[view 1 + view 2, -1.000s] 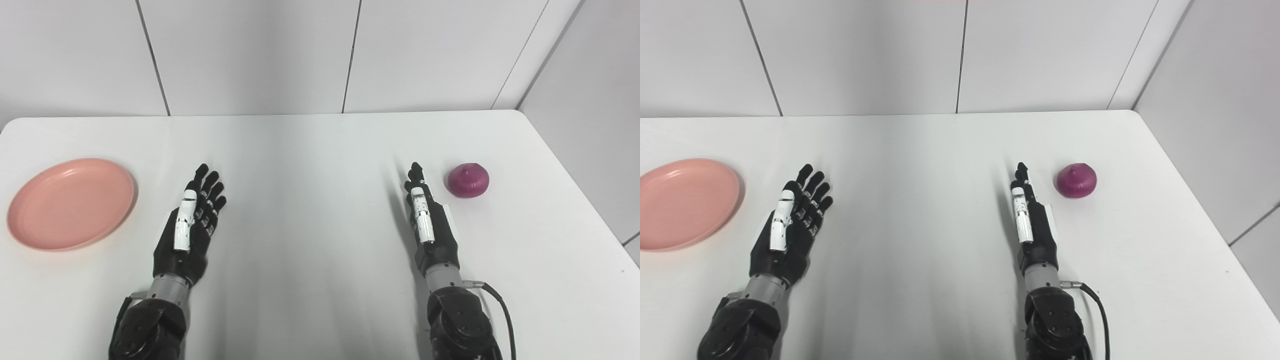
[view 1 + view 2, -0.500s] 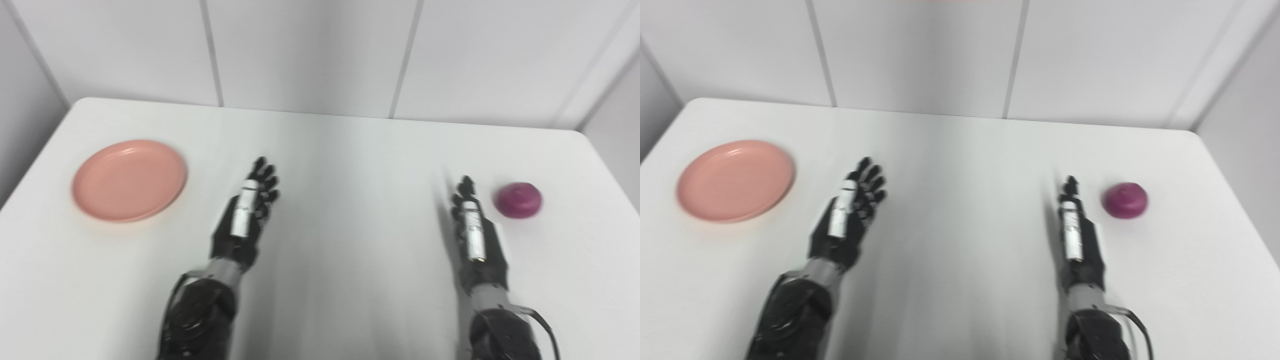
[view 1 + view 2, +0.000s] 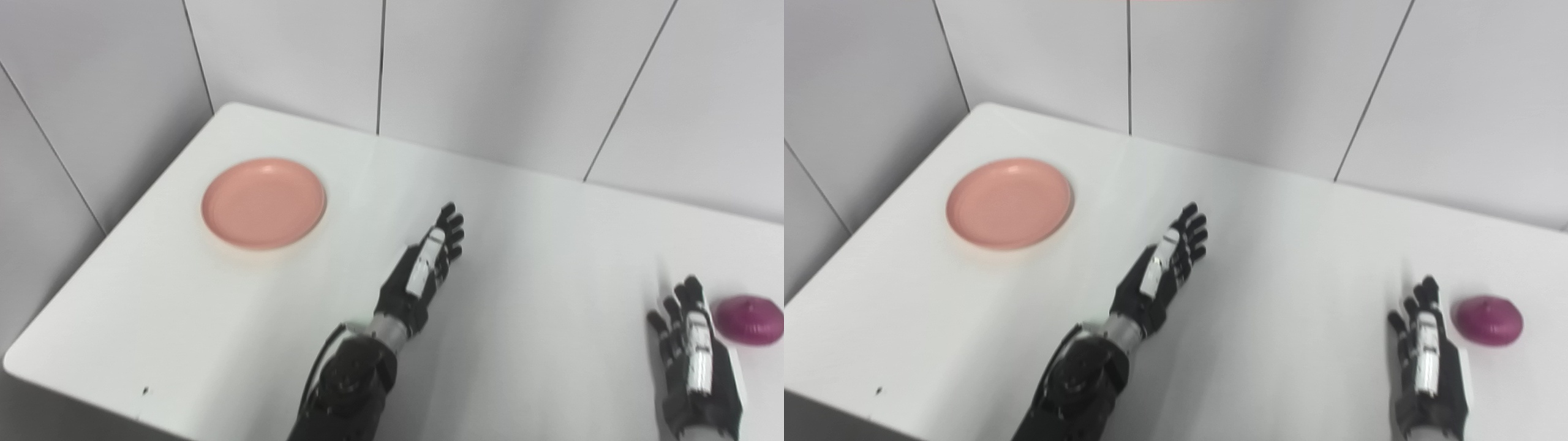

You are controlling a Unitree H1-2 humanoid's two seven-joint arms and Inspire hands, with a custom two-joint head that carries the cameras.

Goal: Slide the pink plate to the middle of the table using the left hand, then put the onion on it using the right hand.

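— Where do we stand with the pink plate (image 3: 263, 203)?
— It lies on the white bench (image 3: 184, 306), well apart from our left robot hand (image 3: 422, 272), off to that hand's left and farther out. That hand is released, fingers spread, holding nothing.
— And the onion (image 3: 1487, 320)?
— Just right of our right robot hand (image 3: 1427, 355), not touching; that hand is released too.

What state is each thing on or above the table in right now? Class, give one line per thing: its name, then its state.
Plate: empty, flat on the table near its left edge, untouched.
Onion: resting on the table at the right, not held.
Left hand: open, fingers apart, holding nothing, apart from the plate.
Right hand: open, holding nothing, beside the onion but not touching it.
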